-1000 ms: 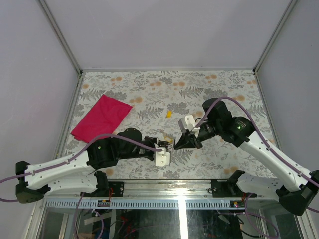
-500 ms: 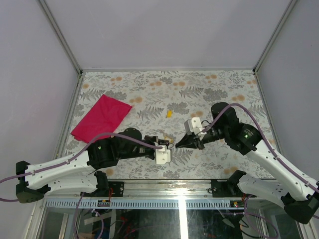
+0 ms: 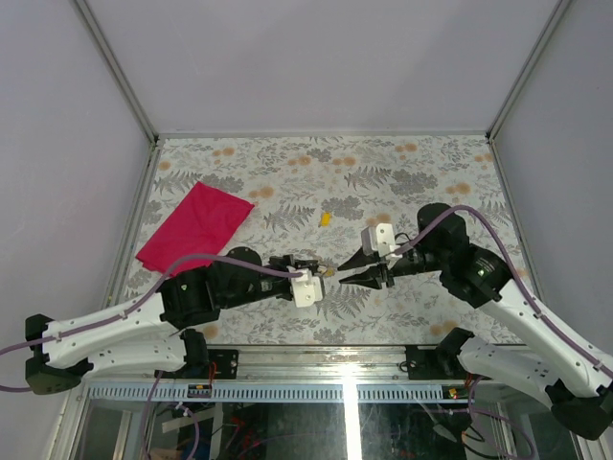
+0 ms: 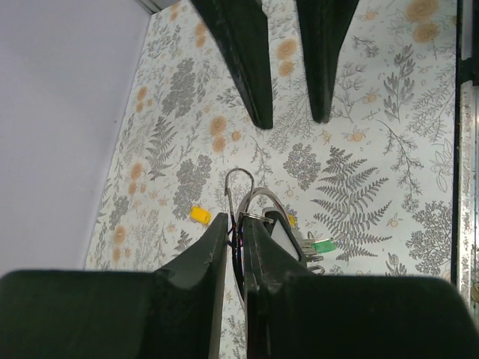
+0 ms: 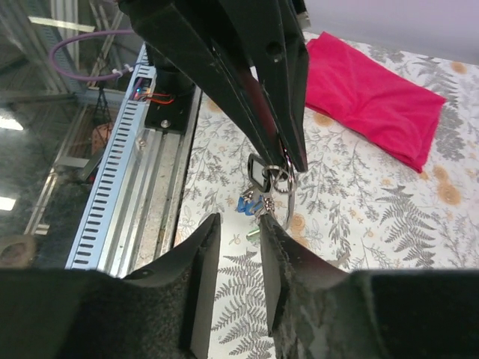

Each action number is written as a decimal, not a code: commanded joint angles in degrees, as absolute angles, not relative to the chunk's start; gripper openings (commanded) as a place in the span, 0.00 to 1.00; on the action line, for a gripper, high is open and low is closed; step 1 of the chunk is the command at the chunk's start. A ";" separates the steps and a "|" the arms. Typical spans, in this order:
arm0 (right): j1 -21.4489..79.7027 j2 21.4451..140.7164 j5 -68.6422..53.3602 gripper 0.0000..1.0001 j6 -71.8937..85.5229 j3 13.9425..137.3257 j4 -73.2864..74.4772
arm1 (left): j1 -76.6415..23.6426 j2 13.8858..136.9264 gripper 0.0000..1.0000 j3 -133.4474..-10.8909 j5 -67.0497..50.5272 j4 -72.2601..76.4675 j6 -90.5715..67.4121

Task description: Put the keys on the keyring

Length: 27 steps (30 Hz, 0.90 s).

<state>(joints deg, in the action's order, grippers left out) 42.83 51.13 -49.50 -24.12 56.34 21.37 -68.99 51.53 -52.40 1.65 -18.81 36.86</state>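
Over the floral table, our left gripper pinches the keyring, keys dangling beneath. Our right gripper, part-open and empty, faces it tip to tip, the ring straight ahead, just beside.

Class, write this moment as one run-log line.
left hand: shut on keyring, keys hanging | right hand: open, empty, facing keyring | red cloth: flat on table

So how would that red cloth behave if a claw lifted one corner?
The flat red fabric cloth would probably droop and unfold, given its soft folded edges. It looks thin, so likely light. Pushed, it might bunch rather than slide.
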 commanded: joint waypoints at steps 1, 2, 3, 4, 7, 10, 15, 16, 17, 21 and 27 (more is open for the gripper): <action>43.40 46.22 -42.52 0.37 -17.43 54.13 12.82 | -68.80 47.93 0.00 -50.34 5.34 -10.05 33.31; 43.35 45.01 -40.78 0.38 -15.70 52.78 10.81 | -68.82 47.18 0.00 -49.61 5.37 -8.87 32.94; 43.41 43.76 -39.14 0.40 -14.34 51.12 8.77 | -68.84 46.32 0.00 -48.93 5.30 -7.70 32.85; 43.36 42.45 -37.81 0.41 -12.96 48.48 6.25 | -68.82 45.48 0.00 -48.37 5.09 -6.44 31.25; 43.42 39.21 -34.89 0.46 -8.57 43.21 -1.61 | -68.77 43.42 0.00 -47.22 3.44 -3.37 29.66; 43.42 38.36 -35.05 0.51 -4.41 40.34 -7.93 | -68.75 41.86 0.00 -46.81 2.05 -1.29 27.66; 43.39 39.82 -38.36 0.56 -0.74 38.13 -14.38 | -68.80 39.57 0.00 -45.13 -1.67 2.65 23.69; 43.41 40.16 -38.74 0.56 -0.26 37.76 -15.54 | -68.79 39.21 0.00 -44.83 -2.40 3.24 23.21; 43.37 40.46 -38.96 0.56 0.19 37.57 -17.01 | -68.86 38.90 0.00 -44.68 -3.09 3.79 22.61; 43.42 42.29 -40.69 0.56 3.15 36.66 -21.91 | -68.84 38.45 0.00 -44.31 -4.96 4.65 21.45; 43.41 45.12 -43.19 0.55 5.24 36.65 -24.81 | -68.80 38.32 0.00 -44.62 -5.71 4.62 20.97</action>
<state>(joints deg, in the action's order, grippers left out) 43.03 43.92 -40.29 2.33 36.67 -17.50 -68.99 39.20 -44.53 -4.01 -1.58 22.52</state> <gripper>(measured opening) 0.556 0.106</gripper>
